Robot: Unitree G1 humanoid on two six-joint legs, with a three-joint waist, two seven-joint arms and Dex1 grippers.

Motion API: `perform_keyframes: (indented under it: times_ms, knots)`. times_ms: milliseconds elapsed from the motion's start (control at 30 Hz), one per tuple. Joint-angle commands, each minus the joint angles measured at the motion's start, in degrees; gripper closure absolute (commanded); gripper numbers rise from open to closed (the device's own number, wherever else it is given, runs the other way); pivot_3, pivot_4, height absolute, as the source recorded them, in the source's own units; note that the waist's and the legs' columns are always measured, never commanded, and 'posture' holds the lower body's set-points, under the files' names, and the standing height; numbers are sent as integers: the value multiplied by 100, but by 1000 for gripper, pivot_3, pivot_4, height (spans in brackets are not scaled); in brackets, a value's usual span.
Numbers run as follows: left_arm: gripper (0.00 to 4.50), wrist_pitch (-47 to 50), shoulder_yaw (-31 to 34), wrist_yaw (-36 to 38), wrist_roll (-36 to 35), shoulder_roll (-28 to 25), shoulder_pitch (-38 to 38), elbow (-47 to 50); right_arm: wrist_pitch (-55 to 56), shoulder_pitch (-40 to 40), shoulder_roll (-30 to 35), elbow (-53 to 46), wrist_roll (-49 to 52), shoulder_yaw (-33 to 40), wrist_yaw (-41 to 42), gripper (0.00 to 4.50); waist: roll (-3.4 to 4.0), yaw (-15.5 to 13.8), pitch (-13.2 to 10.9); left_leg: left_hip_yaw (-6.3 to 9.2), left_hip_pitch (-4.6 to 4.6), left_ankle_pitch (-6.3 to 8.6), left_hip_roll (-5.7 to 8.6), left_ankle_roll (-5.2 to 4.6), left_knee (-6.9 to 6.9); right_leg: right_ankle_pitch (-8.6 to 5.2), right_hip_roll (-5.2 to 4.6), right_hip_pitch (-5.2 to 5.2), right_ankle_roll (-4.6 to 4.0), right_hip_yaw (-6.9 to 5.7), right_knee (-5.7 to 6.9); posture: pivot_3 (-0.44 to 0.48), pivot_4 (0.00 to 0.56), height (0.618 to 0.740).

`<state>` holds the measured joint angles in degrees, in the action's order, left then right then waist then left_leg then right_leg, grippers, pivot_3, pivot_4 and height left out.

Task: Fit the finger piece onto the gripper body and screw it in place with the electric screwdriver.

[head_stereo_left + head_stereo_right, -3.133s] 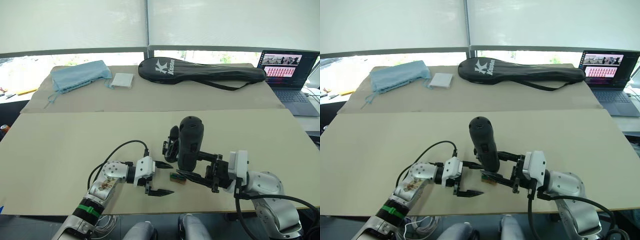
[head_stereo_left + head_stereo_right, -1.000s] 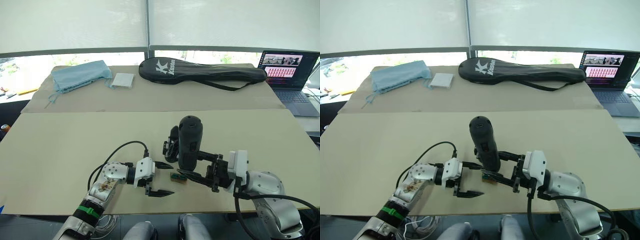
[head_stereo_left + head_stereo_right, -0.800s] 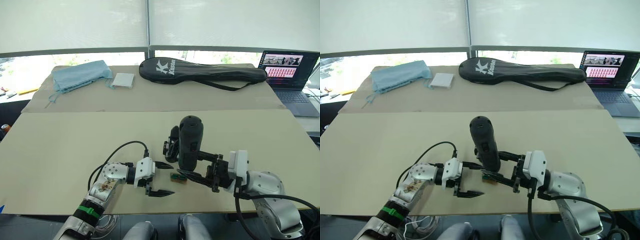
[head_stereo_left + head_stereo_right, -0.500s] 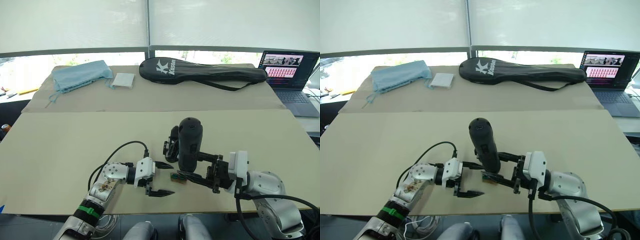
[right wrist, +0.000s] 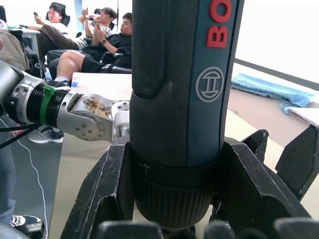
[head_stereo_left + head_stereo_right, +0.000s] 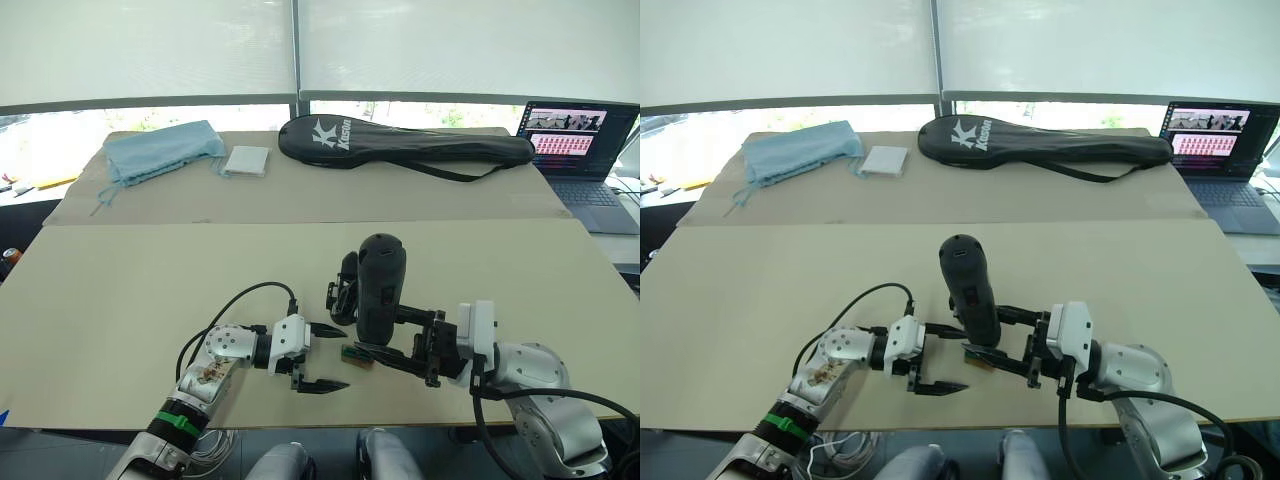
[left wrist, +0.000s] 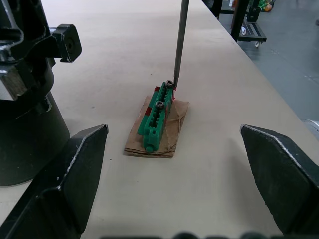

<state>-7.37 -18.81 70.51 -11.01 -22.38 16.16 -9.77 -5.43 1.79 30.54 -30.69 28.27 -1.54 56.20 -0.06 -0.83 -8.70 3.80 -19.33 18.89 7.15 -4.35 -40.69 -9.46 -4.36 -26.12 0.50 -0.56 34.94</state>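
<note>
One electric screwdriver [image 6: 381, 290], one gripper body [image 6: 343, 290], one laptop [image 6: 575, 150], three seated people [image 5: 84, 40].

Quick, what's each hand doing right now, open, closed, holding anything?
Left hand: open, holding nothing.
Right hand: closed on the electric screwdriver, held upright.

Upright electric screwdriver [image 6: 379, 290] between both grippers

My left gripper [image 6: 322, 357] rests spread wide just beside my right gripper [image 6: 372, 345], which clamps the thick black pen-shaped electric screwdriver [image 6: 378, 285] upright.
</note>
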Motion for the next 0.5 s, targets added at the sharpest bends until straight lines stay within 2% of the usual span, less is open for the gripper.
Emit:
perform_keyframes:
  times_ms: [33, 500]
  knots:
    - [0, 63, -94, -14, 74, -7, -80, -113, -18, -25, 44, -167, 223, 31, 15, 2574, 0, 0, 0, 0, 0, 0, 0, 0, 0, 0, 0, 0, 0, 0, 0, 0, 150, 740]
    - [0, 77, -108, -13, 72, -7, -92, -89, -76, 33, 66, -230, 268, 73, 16, 2574, 0, -1, 0, 0, 0, 0, 0, 0, 0, 0, 0, 0, 0, 0, 0, 0, 150, 740]
